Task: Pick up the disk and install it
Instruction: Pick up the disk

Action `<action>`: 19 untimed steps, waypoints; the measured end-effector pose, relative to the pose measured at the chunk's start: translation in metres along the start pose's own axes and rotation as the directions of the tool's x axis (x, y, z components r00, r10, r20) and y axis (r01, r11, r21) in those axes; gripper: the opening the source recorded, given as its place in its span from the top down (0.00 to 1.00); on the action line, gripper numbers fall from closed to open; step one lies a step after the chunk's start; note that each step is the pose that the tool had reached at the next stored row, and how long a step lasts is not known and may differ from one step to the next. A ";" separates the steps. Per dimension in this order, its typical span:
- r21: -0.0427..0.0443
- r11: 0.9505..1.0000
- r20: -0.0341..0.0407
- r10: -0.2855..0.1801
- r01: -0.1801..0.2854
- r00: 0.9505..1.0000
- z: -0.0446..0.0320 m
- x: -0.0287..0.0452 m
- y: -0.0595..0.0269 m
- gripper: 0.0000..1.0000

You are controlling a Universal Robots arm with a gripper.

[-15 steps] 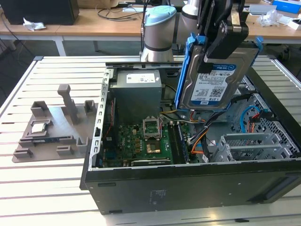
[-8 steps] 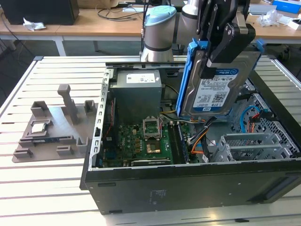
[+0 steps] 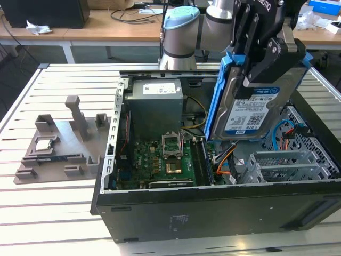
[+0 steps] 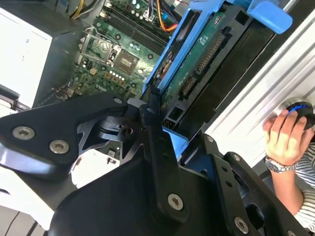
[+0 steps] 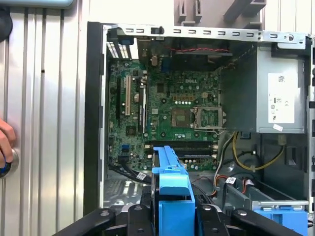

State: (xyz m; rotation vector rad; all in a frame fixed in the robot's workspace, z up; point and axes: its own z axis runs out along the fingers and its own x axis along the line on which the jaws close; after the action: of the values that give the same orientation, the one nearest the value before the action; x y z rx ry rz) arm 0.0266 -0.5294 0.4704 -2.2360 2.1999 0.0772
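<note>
The disk (image 3: 249,109), a silver drive with a white-and-blue label in blue caddy rails, hangs tilted on edge above the right part of the open computer case (image 3: 213,210). My gripper (image 3: 262,72) is shut on its upper end. Below it lies the metal drive cage (image 3: 282,162). In the second wrist view the disk (image 4: 197,54) shows its green circuit-board side, clamped between the black fingers (image 4: 153,129). The first wrist view looks down on the disk's blue rail (image 5: 172,189), edge-on over the case floor near the motherboard (image 5: 172,113).
A grey power supply (image 3: 155,98) fills the case's far corner, and orange and blue cables (image 3: 226,160) lie beside the cage. A grey parts fixture (image 3: 58,144) holding a small chip stands on the slatted table. A person's hand (image 4: 285,135) rests on a round button.
</note>
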 end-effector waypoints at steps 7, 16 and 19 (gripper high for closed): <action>0.000 1.000 0.000 0.000 0.000 1.000 -0.0001 0.0151 0.0003 0.64; 0.000 1.000 0.000 0.000 0.000 1.000 0.0003 0.0262 0.0004 0.64; 0.000 1.000 0.000 0.000 0.000 1.000 0.0005 0.0287 0.0004 0.64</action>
State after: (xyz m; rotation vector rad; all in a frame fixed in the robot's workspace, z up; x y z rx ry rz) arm 0.0266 -0.5580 0.4689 -2.2359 2.1999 0.0773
